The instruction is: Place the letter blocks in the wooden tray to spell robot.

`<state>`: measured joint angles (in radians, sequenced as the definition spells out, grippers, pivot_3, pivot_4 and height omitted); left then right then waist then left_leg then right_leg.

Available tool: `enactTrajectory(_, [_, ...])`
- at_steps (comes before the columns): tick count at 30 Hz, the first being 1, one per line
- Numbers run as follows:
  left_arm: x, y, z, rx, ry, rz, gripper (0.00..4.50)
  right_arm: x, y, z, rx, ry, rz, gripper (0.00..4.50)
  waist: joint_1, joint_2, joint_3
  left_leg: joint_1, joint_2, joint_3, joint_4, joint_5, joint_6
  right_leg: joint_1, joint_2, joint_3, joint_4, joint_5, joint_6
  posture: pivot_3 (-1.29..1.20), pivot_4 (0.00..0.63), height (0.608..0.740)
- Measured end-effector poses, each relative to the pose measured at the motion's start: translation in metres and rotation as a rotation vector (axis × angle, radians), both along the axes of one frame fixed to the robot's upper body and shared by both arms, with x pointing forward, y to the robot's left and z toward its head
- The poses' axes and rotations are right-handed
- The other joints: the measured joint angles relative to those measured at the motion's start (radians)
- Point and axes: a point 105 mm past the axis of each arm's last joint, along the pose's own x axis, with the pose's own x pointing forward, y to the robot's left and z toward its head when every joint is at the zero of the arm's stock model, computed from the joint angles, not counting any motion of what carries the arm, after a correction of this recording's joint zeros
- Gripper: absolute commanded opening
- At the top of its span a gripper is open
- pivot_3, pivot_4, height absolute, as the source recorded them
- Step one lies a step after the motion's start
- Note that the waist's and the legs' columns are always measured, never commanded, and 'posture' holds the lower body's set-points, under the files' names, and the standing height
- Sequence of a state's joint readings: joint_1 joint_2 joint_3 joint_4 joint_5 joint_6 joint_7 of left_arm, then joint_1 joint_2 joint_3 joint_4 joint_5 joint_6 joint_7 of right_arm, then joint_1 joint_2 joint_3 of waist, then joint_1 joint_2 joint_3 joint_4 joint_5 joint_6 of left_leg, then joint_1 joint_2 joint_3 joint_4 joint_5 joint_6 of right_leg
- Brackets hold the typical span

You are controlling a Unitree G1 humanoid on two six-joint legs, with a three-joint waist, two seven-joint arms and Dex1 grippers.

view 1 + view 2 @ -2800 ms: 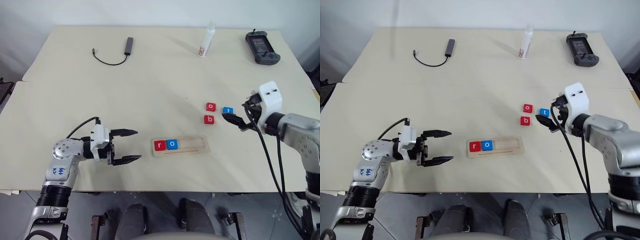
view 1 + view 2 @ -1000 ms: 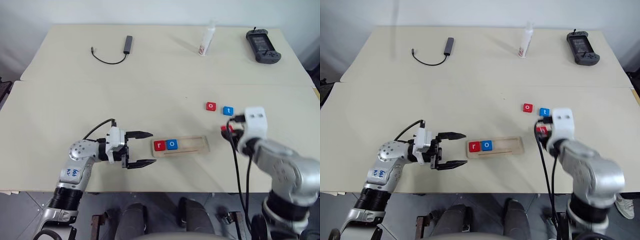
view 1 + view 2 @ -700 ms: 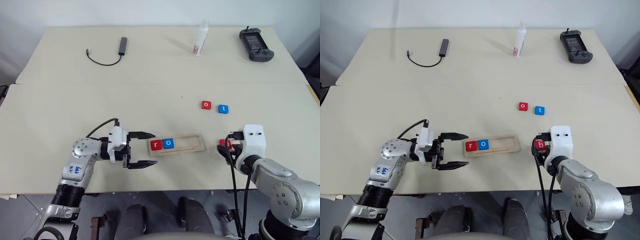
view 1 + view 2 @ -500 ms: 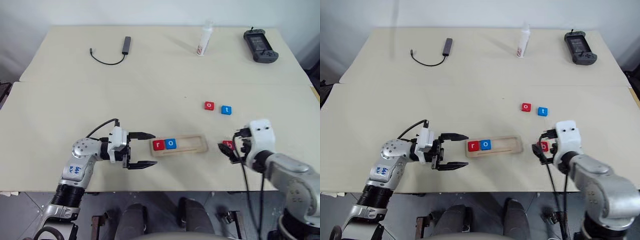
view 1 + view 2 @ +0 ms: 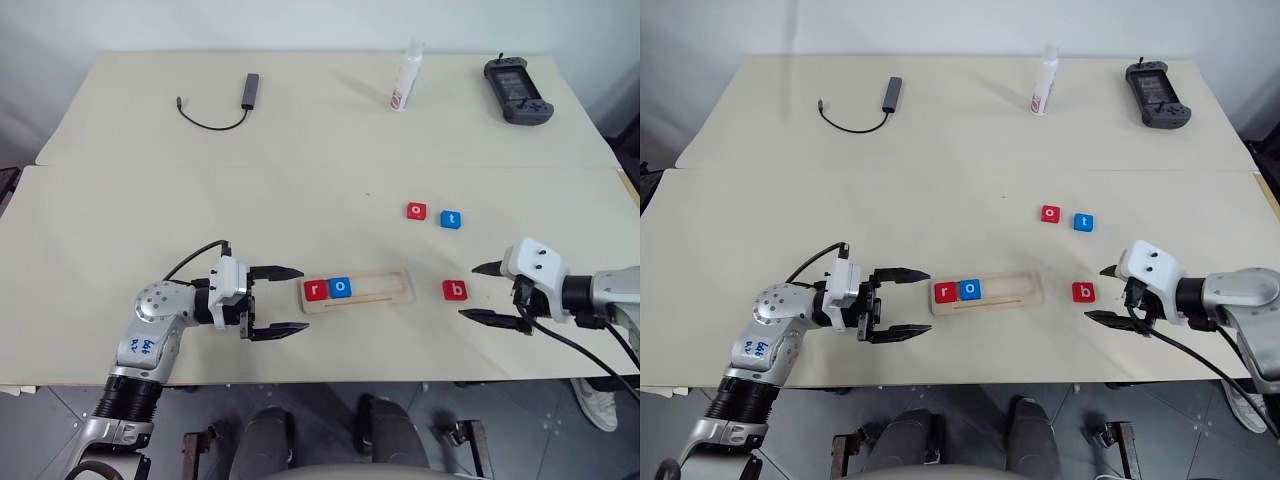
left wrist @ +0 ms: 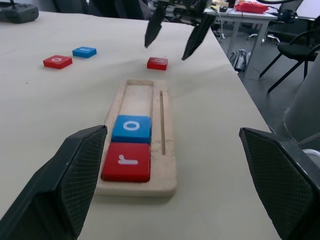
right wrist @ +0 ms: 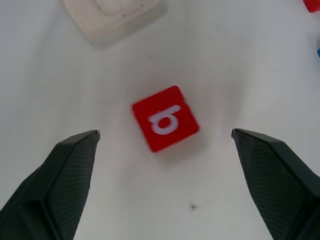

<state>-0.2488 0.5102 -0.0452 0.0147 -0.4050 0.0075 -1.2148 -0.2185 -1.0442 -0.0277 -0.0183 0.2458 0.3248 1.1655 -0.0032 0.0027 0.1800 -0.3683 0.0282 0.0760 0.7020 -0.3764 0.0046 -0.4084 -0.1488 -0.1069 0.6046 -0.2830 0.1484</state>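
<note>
Now the pale wooden tray holds red r and blue o. Red square b tile lies flat at its 3 o'clock. Right gripper and left gripper both spread, empty.

silver arms, white wrist housings, black cables, black two-fingered hands.

Head stereo pair: high above the near edge of the table, facing forward and down, taking in the wooden tray and everything around it. Left wrist view: low and close beside the tray's end, looking along its length. Right wrist view: close over the red b block, just past the tray's other end. Shared by all: tray and b block.
</note>
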Motion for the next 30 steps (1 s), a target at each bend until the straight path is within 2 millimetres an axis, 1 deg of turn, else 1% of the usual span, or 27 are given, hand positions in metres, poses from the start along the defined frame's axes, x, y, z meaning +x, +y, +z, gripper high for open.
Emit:
enactTrajectory(2, [-0.002, 0.002, 0.001, 0.003, -0.009, 0.01, 4.5, 0.008, -0.003, -0.004, -0.025, 0.006, 0.021, 4.43, 0.001, 0.0, 0.0, 0.0, 0.0, 0.0, 0.0, 0.0, 0.0, 0.0, 0.0, 0.0, 0.0, 0.0, 0.0, 0.0, 0.15, 0.74])
enactTrajectory(5, [-0.004, 0.004, 0.001, 0.008, -0.009, 0.026, 4.5, 0.014, 0.0, -0.008, -0.018, 0.02, 0.055, 3.81, 0.003, 0.0, 0.0, 0.0, 0.0, -0.001, 0.001, 0.0, 0.0, 0.0, 0.0, -0.001, 0.0, 0.0, 0.0, 0.0, 0.15, 0.74])
enactTrajectory(6, [-0.004, 0.005, 0.001, 0.007, -0.011, 0.03, 4.5, 0.015, 0.001, -0.009, -0.013, 0.023, 0.063, 3.48, 0.002, 0.0, 0.0, 0.0, 0.0, -0.001, 0.001, 0.0, 0.0, 0.001, 0.0, -0.001, 0.0, 0.0, 0.0, 0.0, 0.15, 0.74])
enactTrajectory(7, [-0.004, 0.006, 0.002, 0.007, -0.013, 0.035, 4.5, 0.016, 0.003, -0.009, -0.006, 0.027, 0.071, 3.24, 0.002, 0.0, 0.0, 0.0, 0.0, -0.001, 0.002, 0.0, 0.0, 0.001, 0.0, -0.001, 0.0, 0.0, 0.0, 0.0, 0.15, 0.74])
enactTrajectory(12, [-0.004, 0.006, 0.004, 0.007, -0.023, 0.045, 4.5, 0.016, 0.009, -0.011, 0.015, 0.049, 0.105, 1.48, 0.001, 0.0, 0.0, 0.0, 0.001, -0.001, 0.004, 0.0, 0.0, 0.001, 0.0, -0.001, 0.002, 0.0, 0.0, 0.0, 0.15, 0.74])
enactTrajectory(16, [-0.006, 0.007, 0.003, 0.006, -0.019, 0.055, 4.5, 0.017, 0.011, -0.01, 0.019, 0.043, 0.121, 1.46, 0.0, 0.0, 0.0, 0.0, 0.001, -0.001, 0.005, 0.0, 0.0, 0.001, 0.0, -0.001, 0.003, 0.0, 0.0, 0.0, 0.15, 0.74])
enactTrajectory(20, [-0.006, 0.009, 0.003, 0.007, -0.019, 0.069, 4.5, 0.022, 0.03, 0.001, 0.043, 0.018, 0.177, 1.46, 0.001, 0.001, 0.0, 0.0, 0.001, -0.001, 0.005, 0.0, -0.001, 0.001, 0.0, -0.001, 0.003, 0.0, 0.0, 0.0, 0.15, 0.74])
enactTrajectory(22, [-0.005, 0.012, 0.002, 0.011, -0.017, 0.082, 4.5, 0.022, 0.045, 0.012, 0.062, 0.009, 0.221, 1.46, 0.001, 0.001, 0.0, -0.001, 0.001, -0.001, 0.005, 0.0, -0.001, 0.001, 0.0, -0.001, 0.003, 0.0, 0.0, 0.0, 0.15, 0.74])
enactTrajectory(23, [-0.005, 0.014, 0.002, 0.014, -0.016, 0.089, 4.5, 0.023, 0.056, 0.018, 0.08, 0.003, 0.245, 1.46, 0.0, 0.001, 0.0, 0.0, 0.001, -0.001, 0.006, 0.0, -0.001, 0.001, 0.0, -0.001, 0.004, 0.0, 0.0, 0.0, 0.15, 0.74])
enactTrajectory(24, [-0.005, 0.014, 0.002, 0.013, -0.016, 0.094, 4.5, 0.023, 0.07, 0.025, 0.098, -0.006, 0.281, 1.46, 0.0, 0.001, 0.0, 0.0, 0.001, -0.002, 0.006, 0.0, -0.001, 0.001, 0.0, -0.001, 0.004, 0.0, 0.0, 0.0, 0.15, 0.74])
enactTrajectory(26, [-0.006, 0.015, 0.0, 0.012, -0.012, 0.106, 4.5, 0.023, 0.095, 0.031, 0.106, -0.014, 0.347, 1.46, 0.001, 0.001, 0.0, -0.001, 0.001, -0.002, 0.006, 0.0, -0.001, 0.001, 0.0, -0.001, 0.004, 0.0, 0.0, 0.0, 0.15, 0.74])
enactTrajectory(28, [-0.007, 0.016, -0.002, 0.009, -0.003, 0.12, 4.5, 0.023, 0.114, 0.026, 0.094, 0.0, 0.388, 1.46, 0.0, 0.001, 0.0, -0.001, 0.001, -0.002, 0.006, 0.0, -0.001, 0.001, 0.0, -0.001, 0.004, 0.0, 0.0, 0.0, 0.15, 0.74])
enactTrajectory(30, [-0.008, 0.017, -0.003, 0.006, -0.003, 0.133, 4.5, 0.024, 0.127, 0.017, 0.085, 0.024, 0.409, 1.46, 0.008, 0.0, 0.0, -0.003, 0.001, -0.004, 0.007, 0.0, 0.0, 0.0, 0.0, -0.002, 0.004, 0.0, 0.0, 0.0, 0.15, 0.74])
